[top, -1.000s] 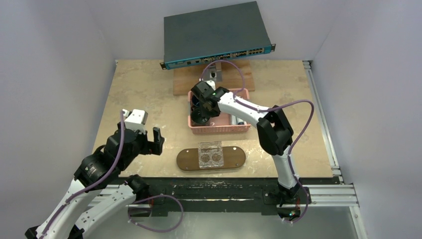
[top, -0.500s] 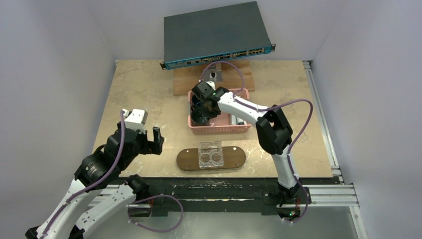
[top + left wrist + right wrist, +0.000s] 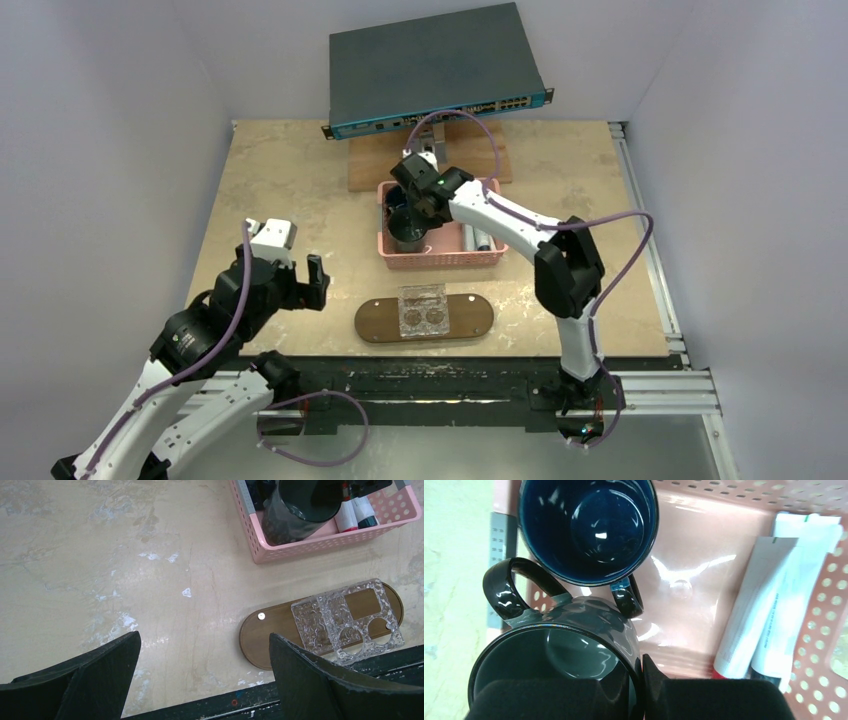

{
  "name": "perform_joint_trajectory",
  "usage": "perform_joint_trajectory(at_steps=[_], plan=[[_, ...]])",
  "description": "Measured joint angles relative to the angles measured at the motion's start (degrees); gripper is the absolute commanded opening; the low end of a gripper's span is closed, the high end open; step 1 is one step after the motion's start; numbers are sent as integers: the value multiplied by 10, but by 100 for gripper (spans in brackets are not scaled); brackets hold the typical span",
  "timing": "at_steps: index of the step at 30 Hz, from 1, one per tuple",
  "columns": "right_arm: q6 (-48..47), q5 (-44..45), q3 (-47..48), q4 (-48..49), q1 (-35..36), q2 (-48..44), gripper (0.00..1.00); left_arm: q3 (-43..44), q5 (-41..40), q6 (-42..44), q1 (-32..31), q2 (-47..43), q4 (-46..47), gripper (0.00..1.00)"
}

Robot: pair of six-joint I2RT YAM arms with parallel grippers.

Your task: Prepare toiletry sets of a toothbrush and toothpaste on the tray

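My right gripper is shut on the rim of a dark grey mug, one finger inside and one outside. The mug hangs, just lifted, at the front left of the pink basket. A dark blue mug stands just behind it. White toothpaste tubes lie in the basket's right part; no toothbrush shows. The dark-brown tray lies near the front edge and carries a clear plastic holder. My left gripper is open and empty, left of the tray.
A dark network switch stands raised at the back. A wooden board lies under it behind the basket. A small silver disc sits on the tray's left end. The black table rail runs along the front.
My right gripper has risen a little with the grey mug. The left arm has not moved.
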Motion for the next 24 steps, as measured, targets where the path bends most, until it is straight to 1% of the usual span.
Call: perform_joint_trajectory(at_steps=[15, 20, 24], plan=[[-27, 13, 0, -19, 3, -115, 0, 0, -1, 0, 1, -1, 0, 100], [-33, 13, 0, -19, 24, -143, 0, 0, -12, 0, 6, -25, 0, 100], [-38, 13, 0, -19, 59, -146, 0, 0, -22, 0, 8, -42, 0, 100]])
